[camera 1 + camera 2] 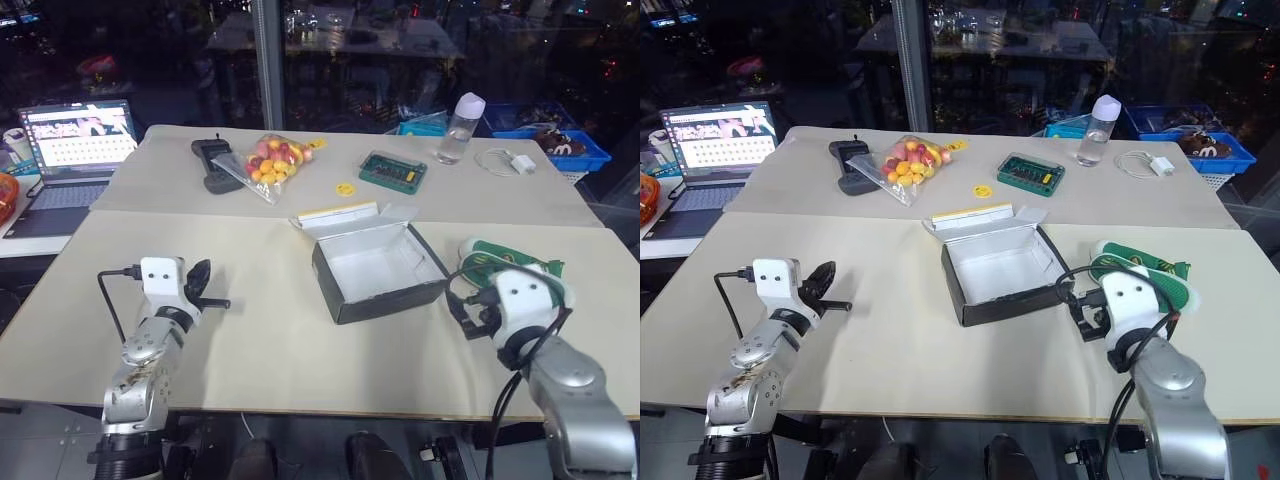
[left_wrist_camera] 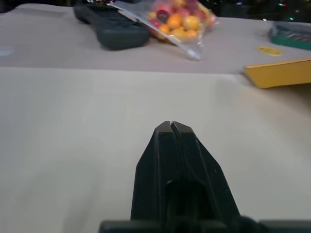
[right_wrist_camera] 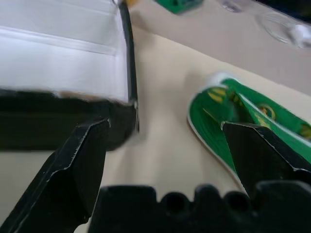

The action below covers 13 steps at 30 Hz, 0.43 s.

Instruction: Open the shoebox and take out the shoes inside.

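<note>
Left eye view first, what does the shoebox (image 1: 378, 270) look like?

— Black cardboard sides, bare white inside, lid folded back toward the far side with its yellow edge up. It sits near the middle of the near table (image 1: 280, 350).

And the shoes (image 1: 512, 262)?

— Green and white, lying on the table just right of the box, partly behind the right gripper (image 1: 470, 308).

Any writing?

— Yellow marks on the green insole, too small to read. Nothing legible on the box.

Jaws?

— Right gripper is spread wide and empty, between box corner and shoes. Left gripper (image 2: 170, 127) is clenched on nothing, over bare table left of the box.

Room to move?

— Wide bare tabletop on the left and in front. The bag of coloured balls (image 1: 268, 163), green case (image 1: 393, 170) and bottle (image 1: 462, 127) sit well apart on the far table
</note>
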Motion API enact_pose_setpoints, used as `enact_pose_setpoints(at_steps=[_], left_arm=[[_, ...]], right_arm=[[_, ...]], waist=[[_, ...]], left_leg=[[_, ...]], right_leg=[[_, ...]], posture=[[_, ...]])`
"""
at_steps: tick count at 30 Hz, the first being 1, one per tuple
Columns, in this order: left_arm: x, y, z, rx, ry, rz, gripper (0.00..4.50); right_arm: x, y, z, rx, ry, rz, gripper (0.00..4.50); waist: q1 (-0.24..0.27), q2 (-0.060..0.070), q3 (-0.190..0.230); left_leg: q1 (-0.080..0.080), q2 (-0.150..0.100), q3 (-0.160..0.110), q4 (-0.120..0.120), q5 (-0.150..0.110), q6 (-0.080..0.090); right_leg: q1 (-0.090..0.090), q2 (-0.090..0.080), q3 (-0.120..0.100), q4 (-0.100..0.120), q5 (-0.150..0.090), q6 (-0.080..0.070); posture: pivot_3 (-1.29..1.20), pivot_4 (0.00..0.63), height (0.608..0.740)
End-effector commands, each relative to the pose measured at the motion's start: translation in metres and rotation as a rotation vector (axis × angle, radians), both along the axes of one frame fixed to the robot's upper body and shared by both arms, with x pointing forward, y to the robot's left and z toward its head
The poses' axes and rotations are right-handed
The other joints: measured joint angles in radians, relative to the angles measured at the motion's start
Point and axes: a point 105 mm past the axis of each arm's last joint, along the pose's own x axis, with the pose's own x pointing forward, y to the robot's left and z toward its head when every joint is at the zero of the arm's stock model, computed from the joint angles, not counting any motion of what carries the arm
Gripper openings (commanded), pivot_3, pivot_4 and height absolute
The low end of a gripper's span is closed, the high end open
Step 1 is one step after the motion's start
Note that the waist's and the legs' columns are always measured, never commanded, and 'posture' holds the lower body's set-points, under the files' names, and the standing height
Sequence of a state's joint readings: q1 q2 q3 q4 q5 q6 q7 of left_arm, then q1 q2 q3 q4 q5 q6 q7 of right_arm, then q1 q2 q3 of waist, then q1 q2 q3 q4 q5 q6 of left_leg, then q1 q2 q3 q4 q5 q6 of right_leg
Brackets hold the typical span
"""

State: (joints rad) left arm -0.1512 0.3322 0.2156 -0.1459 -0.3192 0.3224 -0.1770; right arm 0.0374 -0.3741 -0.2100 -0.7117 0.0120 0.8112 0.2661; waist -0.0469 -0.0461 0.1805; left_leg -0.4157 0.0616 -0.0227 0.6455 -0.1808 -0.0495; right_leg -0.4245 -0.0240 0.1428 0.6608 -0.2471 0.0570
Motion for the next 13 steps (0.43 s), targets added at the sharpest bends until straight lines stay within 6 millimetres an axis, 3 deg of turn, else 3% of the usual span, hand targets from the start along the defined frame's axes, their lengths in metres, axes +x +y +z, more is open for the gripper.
enact_pose_setpoints(at_steps=[1, 13], left_arm=[[0.001, 0.001, 0.008, 0.006, -0.055, 0.011, 0.00], [0.002, 0.010, 0.006, 0.010, -0.076, 0.067, 0.00]], right_arm=[[-0.004, -0.012, 0.004, 0.022, -0.123, -0.062, 4.38], [0.011, -0.014, -0.024, 0.043, -0.084, -0.080, 4.38]], waist=[[0.000, -0.001, 0.000], [-0.018, 0.000, -0.001]], left_leg=[[0.000, 0.000, 0.000, 0.000, 0.000, 0.000], [0.001, 0.000, 0.000, -0.001, 0.000, 0.000]], right_leg=[[0.000, 0.000, 0.000, 0.000, 0.000, 0.000], [0.001, 0.000, 0.000, 0.000, 0.000, 0.000]], posture=[[0.00, 0.150, 0.712], [0.00, 0.150, 0.712]])
